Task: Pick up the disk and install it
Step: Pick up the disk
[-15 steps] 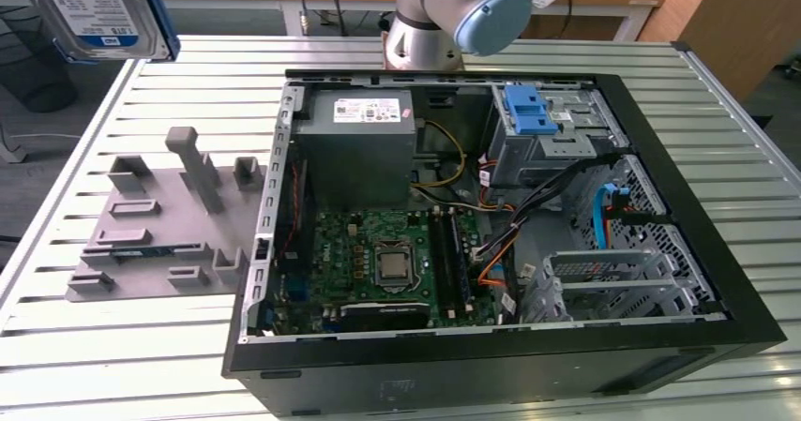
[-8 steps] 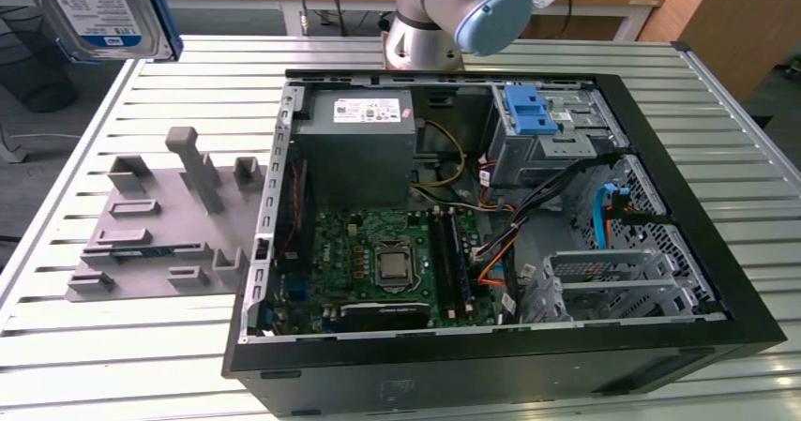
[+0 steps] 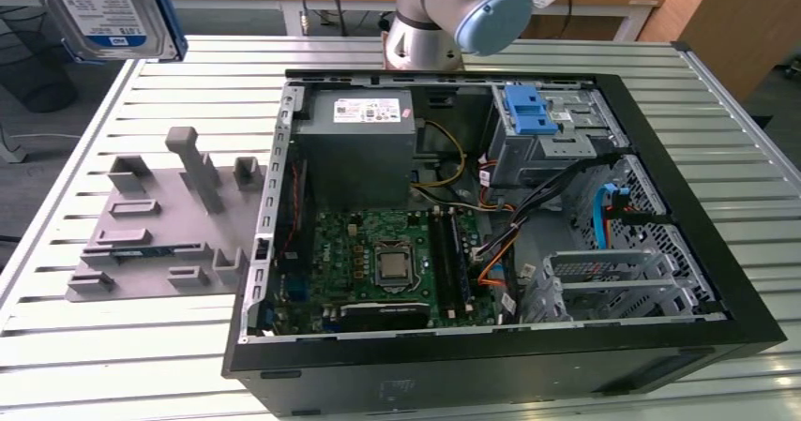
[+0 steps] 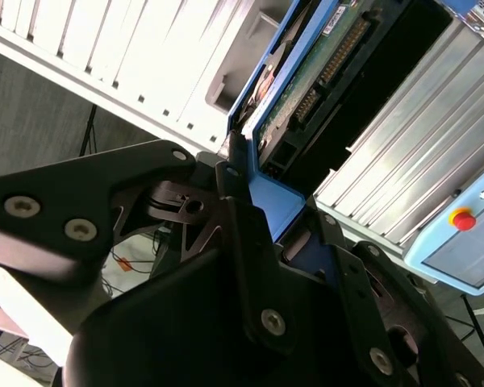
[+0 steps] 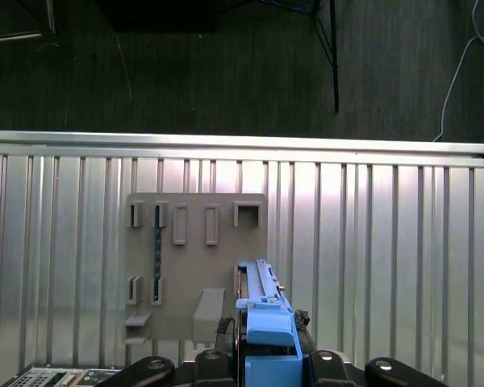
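Note:
The disk [image 3: 107, 8] hangs high in the air at the exterior view's far left, above the table's back corner. Its white-and-blue label faces the camera and a blue carrier frame runs round its edges. In both wrist views my gripper [image 4: 276, 197] [image 5: 264, 329] is shut on the blue frame at one end of the disk [image 5: 262, 290]. The second wrist view shows the disk's green circuit-board underside [image 4: 315, 76] stretching away from the black fingers [image 4: 235, 173].
An open computer case [image 3: 701, 196] lies on the slatted metal table [image 3: 738, 121], with a grey power supply [image 3: 356, 126], a motherboard [image 3: 388, 262], a blue-latched drive bay [image 3: 532, 112] and a metal drive cage [image 3: 620, 280]. A grey fixture plate [image 3: 157, 219] [image 5: 198, 266] lies beside the case.

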Controlling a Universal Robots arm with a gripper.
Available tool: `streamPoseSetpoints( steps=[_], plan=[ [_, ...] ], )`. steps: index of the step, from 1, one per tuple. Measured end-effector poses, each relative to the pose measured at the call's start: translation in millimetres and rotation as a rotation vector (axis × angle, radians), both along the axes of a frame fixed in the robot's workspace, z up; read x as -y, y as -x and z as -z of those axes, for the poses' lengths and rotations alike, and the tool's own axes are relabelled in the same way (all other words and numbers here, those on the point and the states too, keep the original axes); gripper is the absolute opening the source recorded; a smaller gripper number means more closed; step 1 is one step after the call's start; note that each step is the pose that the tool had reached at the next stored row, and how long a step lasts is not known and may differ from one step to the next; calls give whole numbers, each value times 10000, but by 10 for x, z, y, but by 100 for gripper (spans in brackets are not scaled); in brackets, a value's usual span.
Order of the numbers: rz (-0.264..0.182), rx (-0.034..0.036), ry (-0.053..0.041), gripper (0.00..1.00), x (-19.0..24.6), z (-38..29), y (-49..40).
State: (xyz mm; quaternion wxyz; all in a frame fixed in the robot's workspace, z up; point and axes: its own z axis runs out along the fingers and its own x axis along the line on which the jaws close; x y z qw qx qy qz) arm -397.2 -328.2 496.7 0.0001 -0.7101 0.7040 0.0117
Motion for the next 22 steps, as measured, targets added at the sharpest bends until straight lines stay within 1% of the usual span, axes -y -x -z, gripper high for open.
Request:
streamPoseSetpoints(
  steps=[8,22],
  plan=[
    [0,-1,1,36,0,-1,-55],
    [0,-1,1,36,0,-1,-124]
  ],
)
